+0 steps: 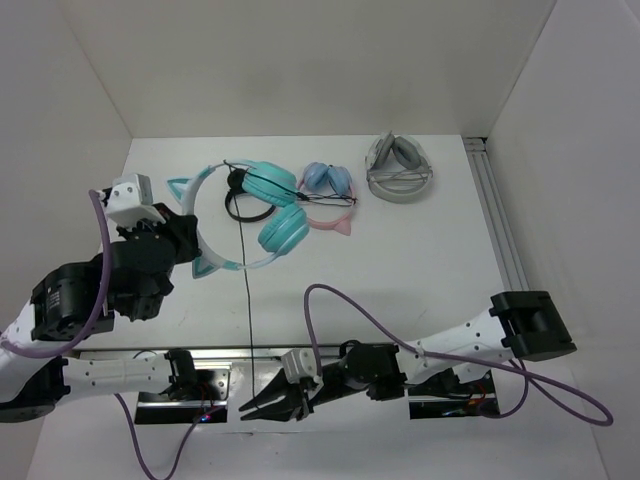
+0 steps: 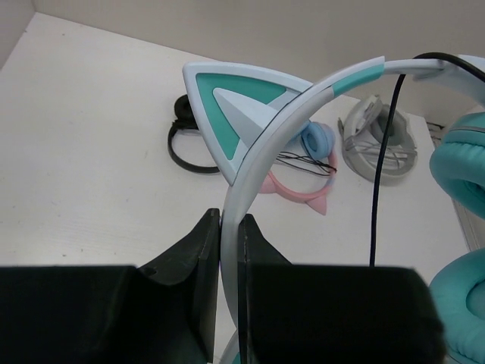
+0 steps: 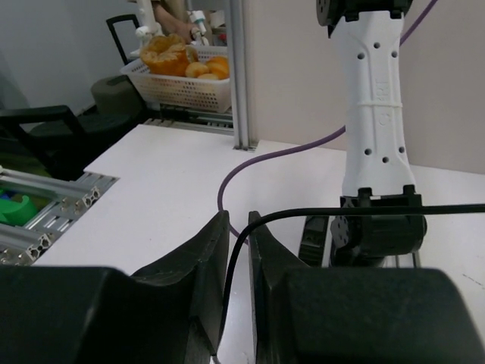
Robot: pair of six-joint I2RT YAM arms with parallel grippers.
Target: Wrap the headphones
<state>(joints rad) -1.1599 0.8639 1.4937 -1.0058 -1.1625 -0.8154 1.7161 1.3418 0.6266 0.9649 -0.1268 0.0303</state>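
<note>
The teal headphones [image 1: 272,205] hang from my left gripper above the table, two teal cups side by side, with the white-and-teal headband [image 1: 215,262] and its cat ears to their left. My left gripper [image 1: 193,243] is shut on the headband [image 2: 229,227], just below a teal cat ear [image 2: 235,114]; a teal cup [image 2: 461,163] shows at the right. The thin black cable [image 1: 247,300] runs straight from the cups toward the near edge. My right gripper [image 1: 252,408] is slightly open around the cable [image 3: 236,250] there, well above the table by the arm bases.
A small black pair [image 1: 238,205] lies under the teal cups. A pink-banded pair with light-blue cups [image 1: 328,188] lies to their right, a grey pair [image 1: 398,168] at the back right. A metal rail [image 1: 497,215] runs along the right side. White walls enclose the table.
</note>
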